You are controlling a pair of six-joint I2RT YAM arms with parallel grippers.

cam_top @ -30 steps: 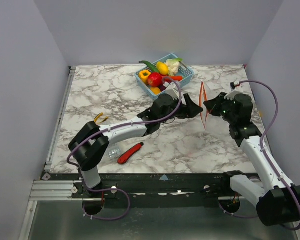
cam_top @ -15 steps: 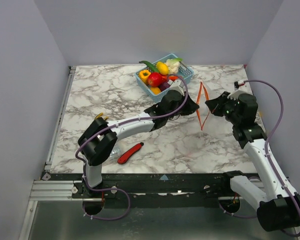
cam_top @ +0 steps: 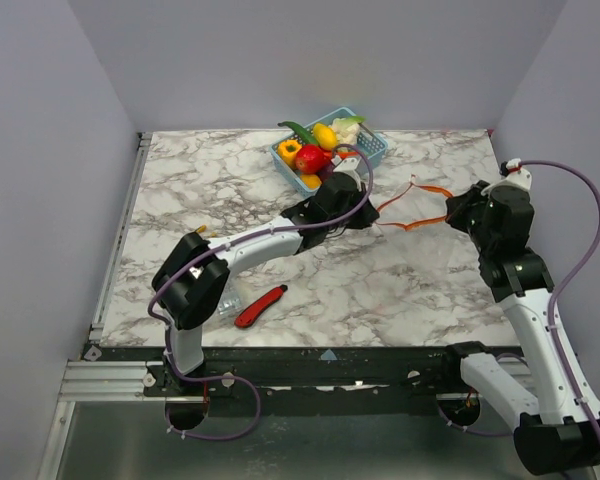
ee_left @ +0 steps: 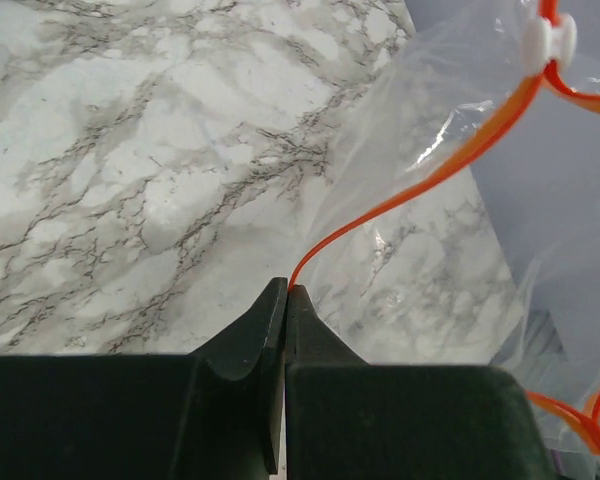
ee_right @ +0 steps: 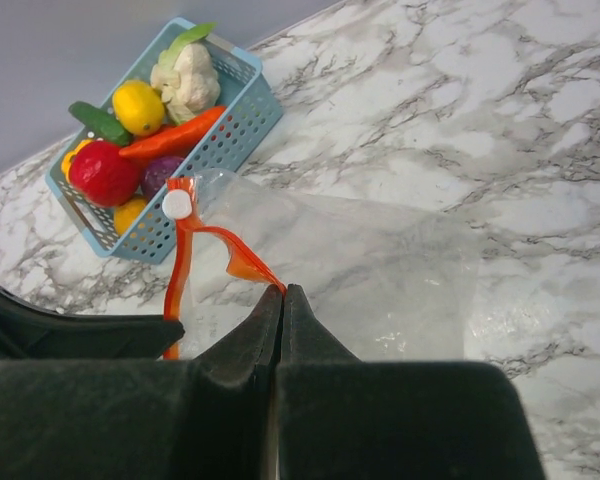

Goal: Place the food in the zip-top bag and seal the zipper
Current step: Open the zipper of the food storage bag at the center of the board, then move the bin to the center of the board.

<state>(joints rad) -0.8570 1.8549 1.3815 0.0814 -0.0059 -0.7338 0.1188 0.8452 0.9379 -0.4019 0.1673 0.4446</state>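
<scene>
The clear zip-top bag [cam_top: 427,228] hangs stretched between both grippers over the marble table. Its orange-red zipper [cam_top: 412,208] runs between them. My left gripper [ee_left: 285,290] is shut on one lip of the zipper [ee_left: 420,185], seen from above at the left gripper [cam_top: 373,220]. My right gripper [ee_right: 283,290] is shut on the other lip [ee_right: 242,262], to the right of the mouth [cam_top: 452,208]. A white slider [ee_right: 177,204] sits at the strip's end. The food [cam_top: 318,152] lies in the blue basket [cam_top: 376,146]: a red piece [ee_right: 105,172], a yellow one [ee_right: 140,105], a white one [ee_right: 185,75].
A red utility knife [cam_top: 260,305] and a clear ridged box [cam_top: 227,300] lie near the front left, beside the left arm's elbow. A small yellow object [cam_top: 200,236] sits further left. Grey walls close in the table on three sides.
The left gripper has shut on the zipper strip. The right gripper has pulled away to the right, and the bag mouth has gone from a narrow upright sliver to a wide stretched band.
</scene>
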